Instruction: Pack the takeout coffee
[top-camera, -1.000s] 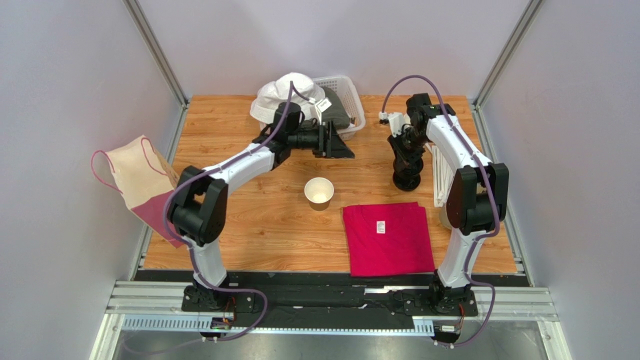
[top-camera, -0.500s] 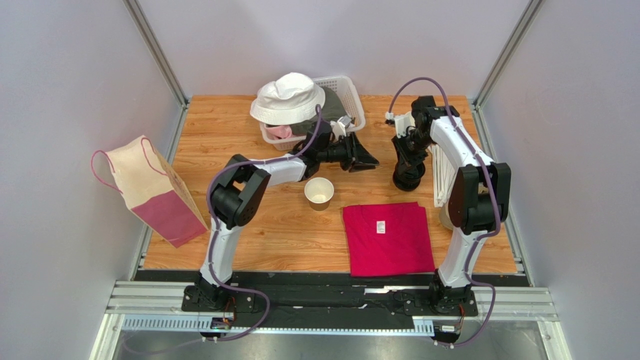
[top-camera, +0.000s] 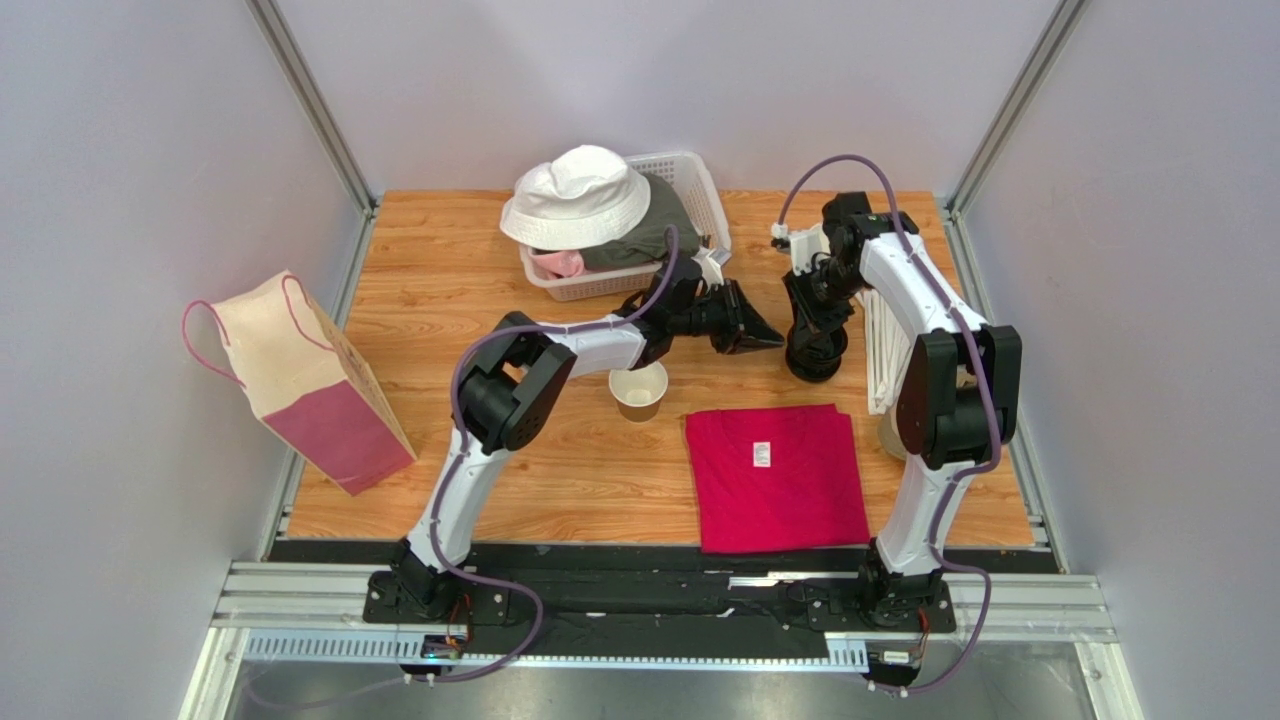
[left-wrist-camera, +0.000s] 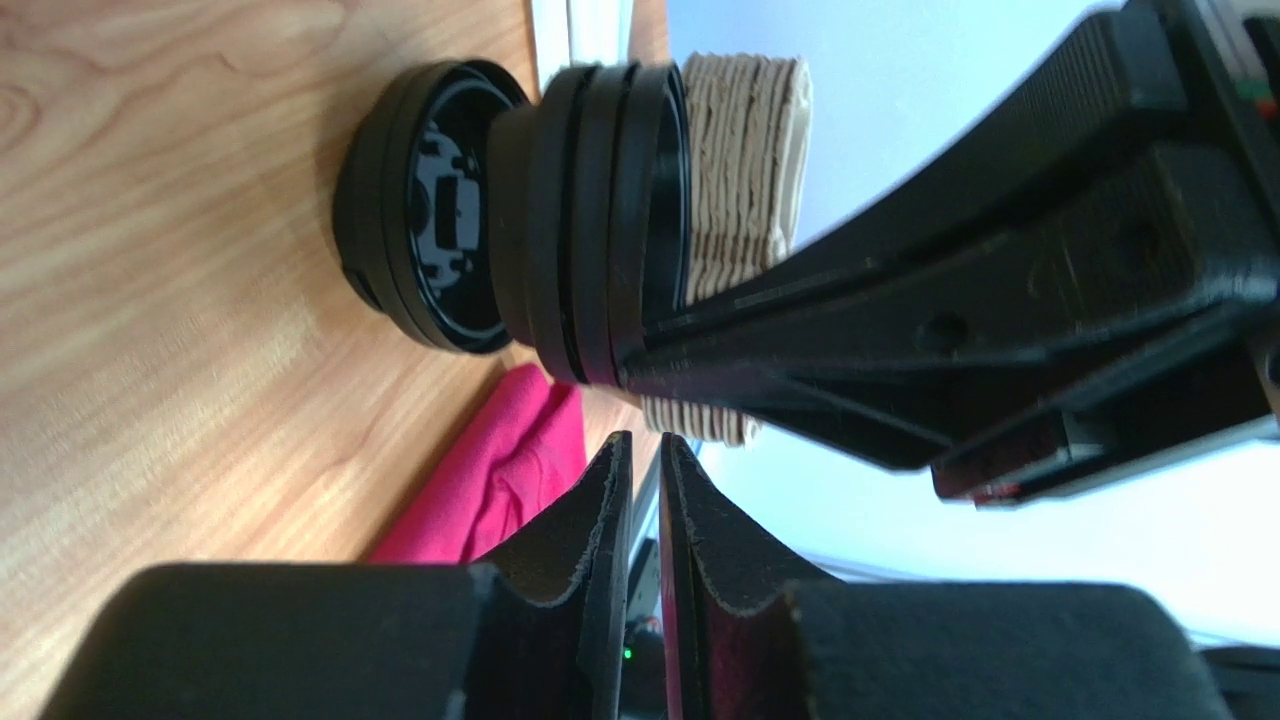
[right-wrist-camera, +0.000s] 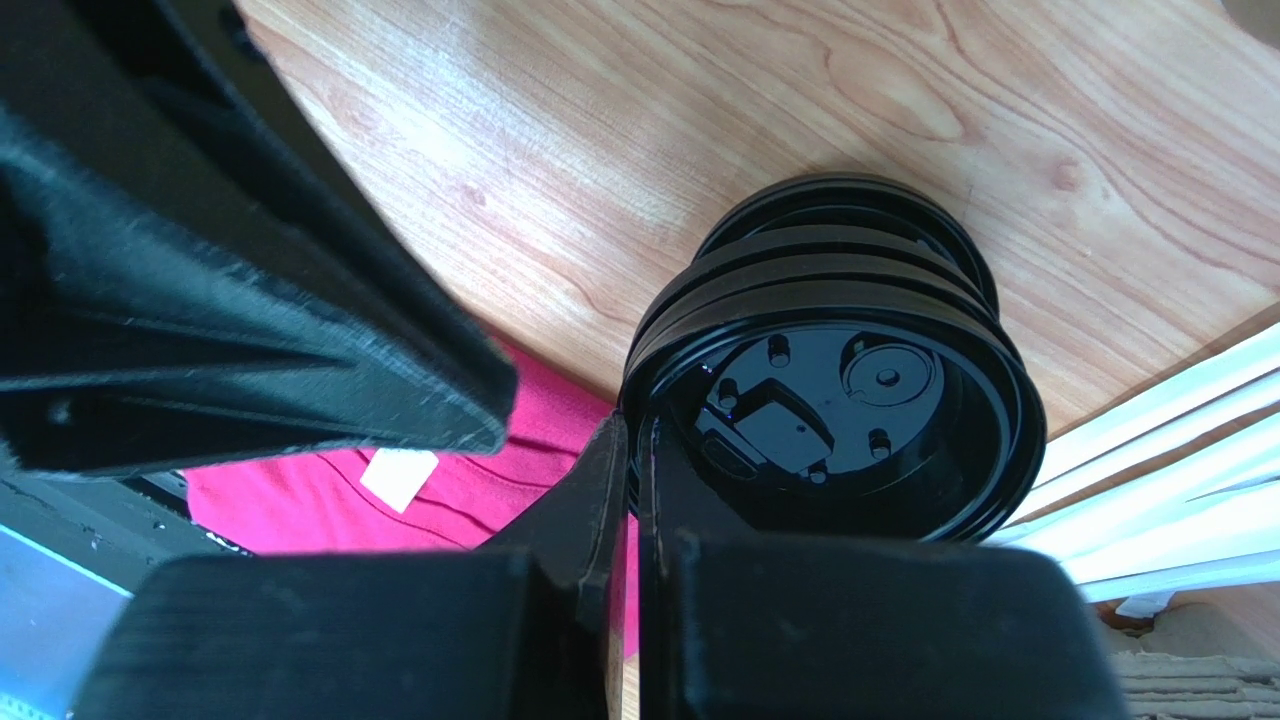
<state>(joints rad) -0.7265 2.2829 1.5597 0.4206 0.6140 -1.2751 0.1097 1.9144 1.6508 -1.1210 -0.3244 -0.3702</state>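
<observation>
The takeout coffee (top-camera: 639, 386) isn't a finished coffee yet: the tan cup stands open and lidless near the middle of the surface (top-camera: 556, 465). The left arm stretches past just above it, on its twelve o'clock side.

All the action is at about two o'clock from the cup, where both arms crowd the stack of black lids (right-wrist-camera: 842, 375). The right gripper (right-wrist-camera: 634, 435) has its jaws clenched, and from where I stand they seem to be nipping the rim of the topmost lid. The left gripper (left-wrist-camera: 639, 447) points in from nine o'clock with its jaws drawn almost together. Only a thin slit shows between them, with nothing in it, and the tips sit just beside the stack's upper edge.

Here's what worries me:
- **Lids sticking:** they nest tightly, so a pull on the top one may bring two or three along, or drag the whole stack sideways.
- **Jaws clashing:** two sets of jaws work the same small rim, and either arm shifting could knock the other's fingers and flick the lid loose.
- **Cup tipping:** the left forearm hangs so near the open cup that a careless swing back would tip it, probably onto the red shirt (top-camera: 777, 477) at its four o'clock.
- **Long carry:** the paper bag (top-camera: 308, 398) stands well apart at nine o'clock, so a lid seated crooked would have plenty of time to pop off
</observation>
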